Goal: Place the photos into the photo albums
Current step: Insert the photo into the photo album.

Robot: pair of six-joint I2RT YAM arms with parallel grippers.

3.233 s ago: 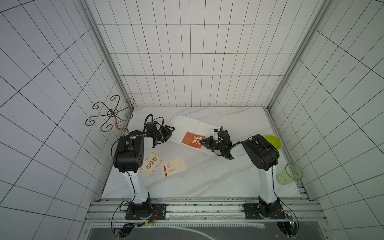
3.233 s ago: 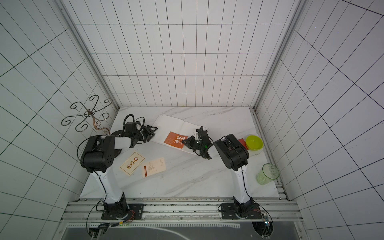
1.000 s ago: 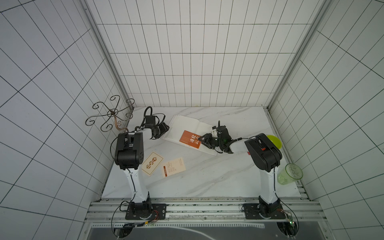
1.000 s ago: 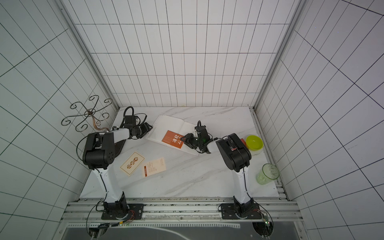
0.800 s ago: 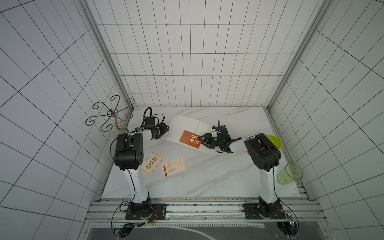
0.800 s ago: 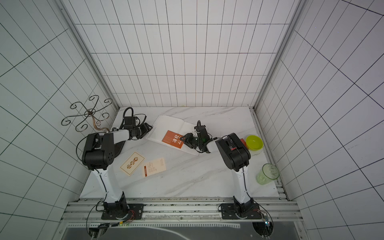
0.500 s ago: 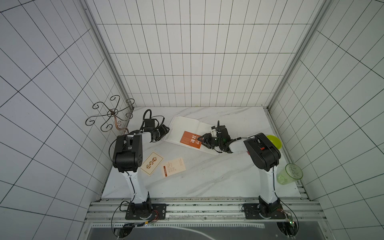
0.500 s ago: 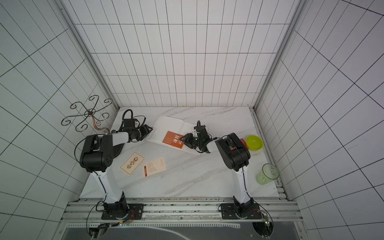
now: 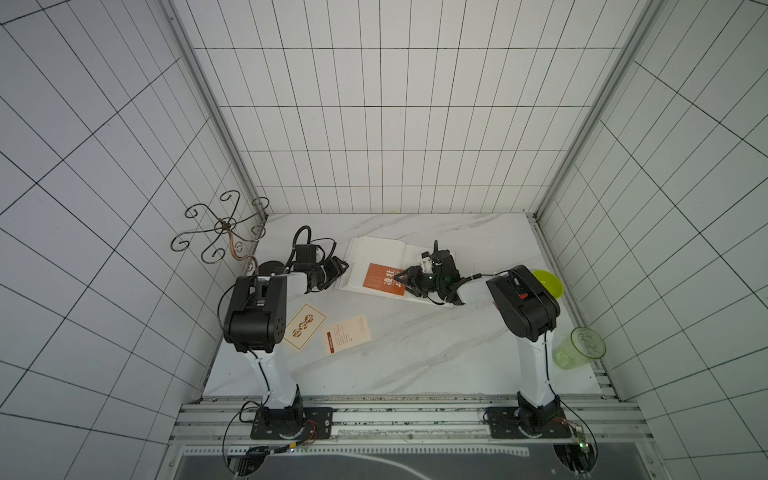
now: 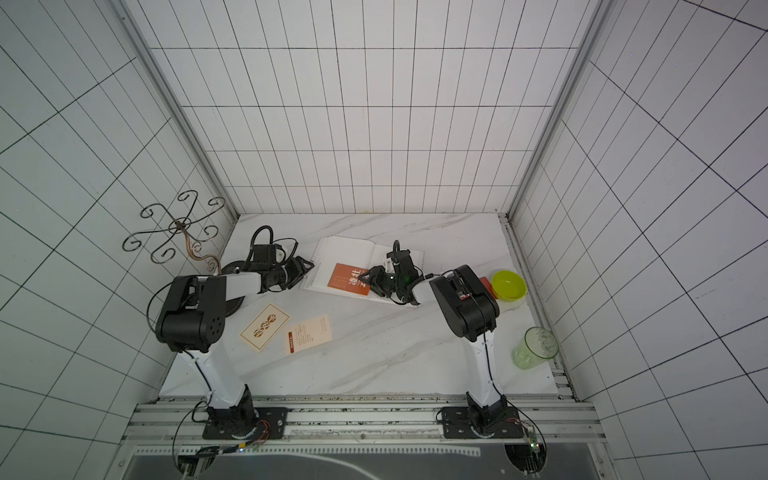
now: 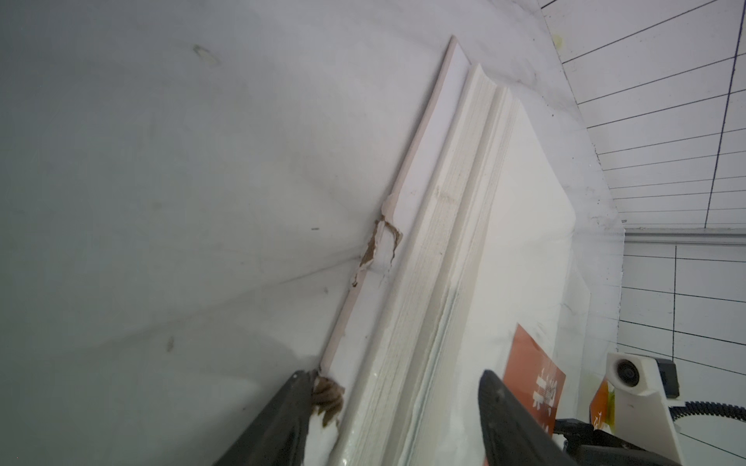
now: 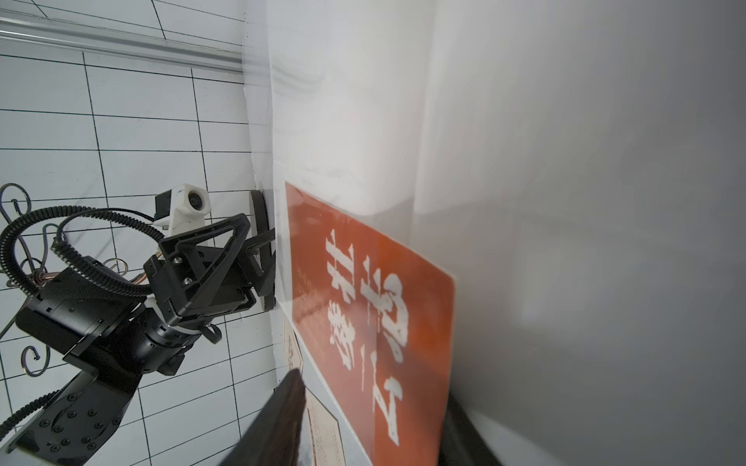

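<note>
I'm holding L arm low, left hand (image 9: 343, 266) apart astride photo album (image 9: 376, 249) edge; R arm's reaching across, right hand (image 9: 401, 277) apart over orange photo (image 9: 379, 280).

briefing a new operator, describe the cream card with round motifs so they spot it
On the white marble table, two cream cards lie beside the left arm, in front of the open white album. It is the brown-bordered card nearer the arm; its neighbour has an orange edge strip.

The right arm (image 10: 463, 303) hides most of a red card (image 10: 487, 286) beside the green bowl (image 10: 509, 285).
</note>
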